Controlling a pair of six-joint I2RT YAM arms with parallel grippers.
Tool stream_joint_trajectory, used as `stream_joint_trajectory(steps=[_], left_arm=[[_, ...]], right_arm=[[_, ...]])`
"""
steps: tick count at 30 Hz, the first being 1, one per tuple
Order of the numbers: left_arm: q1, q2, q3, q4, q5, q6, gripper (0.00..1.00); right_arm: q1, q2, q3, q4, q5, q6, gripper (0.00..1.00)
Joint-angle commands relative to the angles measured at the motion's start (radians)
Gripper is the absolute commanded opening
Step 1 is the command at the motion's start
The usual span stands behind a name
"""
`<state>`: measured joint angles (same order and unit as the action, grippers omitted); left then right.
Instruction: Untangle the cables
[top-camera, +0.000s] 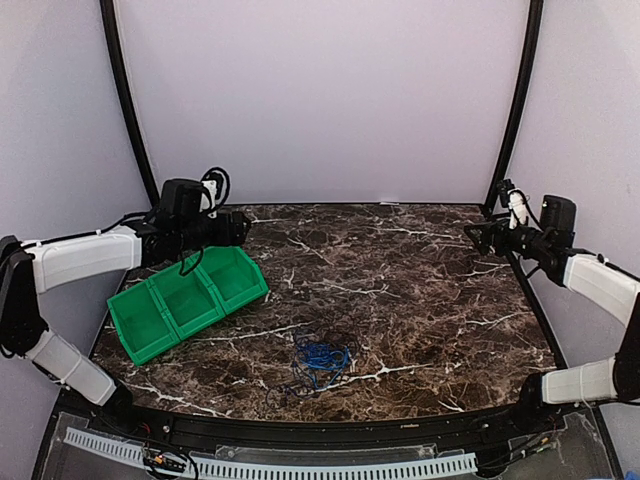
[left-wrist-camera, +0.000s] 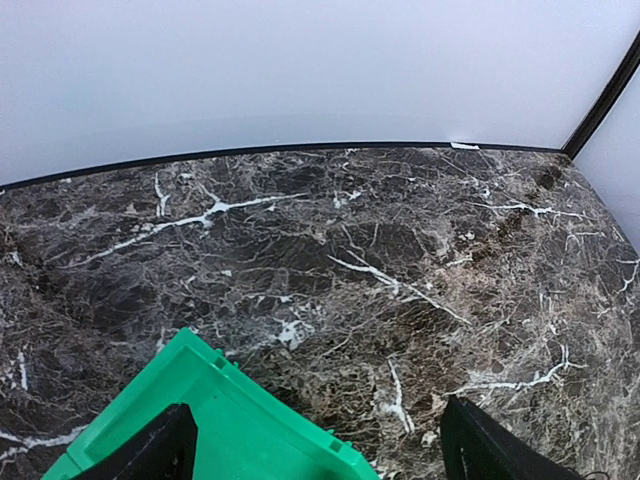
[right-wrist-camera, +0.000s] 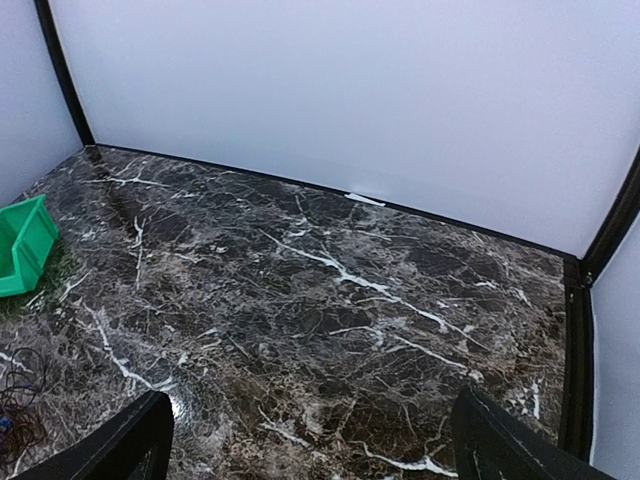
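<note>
The cables (top-camera: 318, 362) lie in one tangle on the marble table near its front middle: a bright blue wire (top-camera: 321, 353) bunched up, with thin black wires (top-camera: 285, 387) looping around it. In the right wrist view a bit of the cables (right-wrist-camera: 14, 402) shows at the lower left edge. My left gripper (top-camera: 242, 228) hovers open above the far end of the green bin (top-camera: 185, 298), well away from the tangle. In its own view the left gripper (left-wrist-camera: 320, 455) holds nothing. My right gripper (top-camera: 478, 237) is open and empty at the far right, raised over the table. The right gripper (right-wrist-camera: 315, 450) frames only marble.
The green bin (left-wrist-camera: 225, 425) has three compartments and sits slanted at the left of the table (top-camera: 400, 290); it also shows as a green bin corner (right-wrist-camera: 20, 245) in the right wrist view. A loop of the left arm's own black wiring (top-camera: 190, 262) hangs over the bin. White walls enclose the table.
</note>
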<state>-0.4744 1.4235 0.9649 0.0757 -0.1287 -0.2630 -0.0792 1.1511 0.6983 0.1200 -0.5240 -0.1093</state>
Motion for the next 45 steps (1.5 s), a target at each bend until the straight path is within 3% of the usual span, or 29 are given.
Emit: stream_joint_trajectory(steps=[1, 12, 21, 36, 45], left_arm=[[-0.04, 0.082, 0.108, -0.15, 0.001, -0.111, 0.87], [-0.075, 0.281, 0.277, -0.396, -0.193, -0.446, 0.88], [-0.085, 0.421, 0.34, -0.391, -0.072, -0.454, 0.86], [-0.253, 0.522, 0.394, -0.238, 0.097, -0.37, 0.83], [-0.364, 0.666, 0.575, -0.189, 0.127, -0.376, 0.83]], right_arm=[[-0.007, 0.017, 0.008, 0.008, -0.148, -0.112, 0.98], [-0.008, 0.05, 0.021, -0.027, -0.224, -0.173, 0.95], [-0.008, 0.065, 0.031, -0.051, -0.234, -0.19, 0.95], [-0.007, 0.085, 0.032, -0.056, -0.237, -0.197, 0.95], [-0.007, 0.087, 0.032, -0.057, -0.235, -0.196, 0.95]])
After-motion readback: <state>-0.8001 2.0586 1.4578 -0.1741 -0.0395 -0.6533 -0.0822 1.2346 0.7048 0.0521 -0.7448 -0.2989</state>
